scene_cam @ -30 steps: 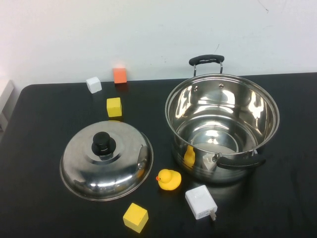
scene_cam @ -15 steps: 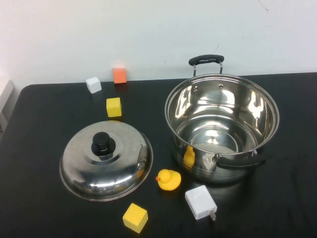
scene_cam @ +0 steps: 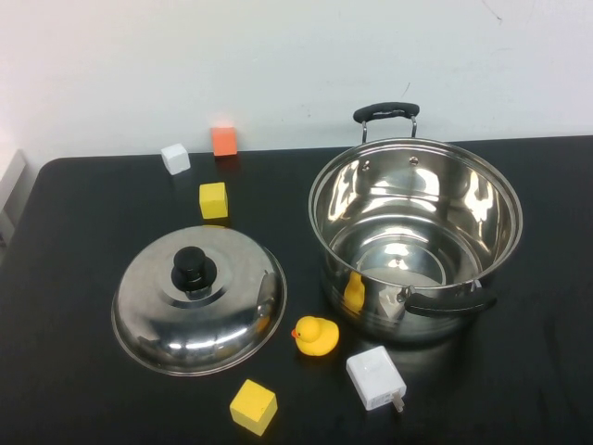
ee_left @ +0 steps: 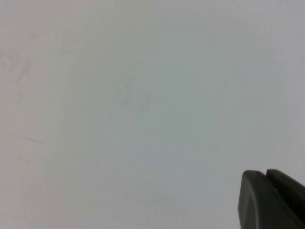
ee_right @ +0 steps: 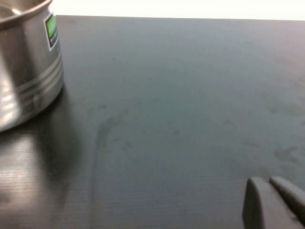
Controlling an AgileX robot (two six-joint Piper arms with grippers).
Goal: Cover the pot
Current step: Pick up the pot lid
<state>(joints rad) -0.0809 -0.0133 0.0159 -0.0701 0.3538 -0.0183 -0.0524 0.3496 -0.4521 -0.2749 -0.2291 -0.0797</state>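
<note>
The large shiny steel pot (scene_cam: 415,236) with two black loop handles stands open and empty at the right of the black table. The domed steel lid (scene_cam: 199,298) with a black knob (scene_cam: 194,269) lies on the table to the pot's left. Neither arm shows in the high view. My left gripper (ee_left: 265,174) is shut and empty and faces only a pale wall. My right gripper (ee_right: 267,182) is shut and empty low over bare table, with the pot's side wall (ee_right: 26,62) some way off.
A yellow rubber duck (scene_cam: 316,336), a white charger (scene_cam: 375,377) and a yellow cube (scene_cam: 254,406) lie in front between lid and pot. A second yellow cube (scene_cam: 213,200), a white cube (scene_cam: 175,158) and an orange cube (scene_cam: 223,140) sit behind the lid.
</note>
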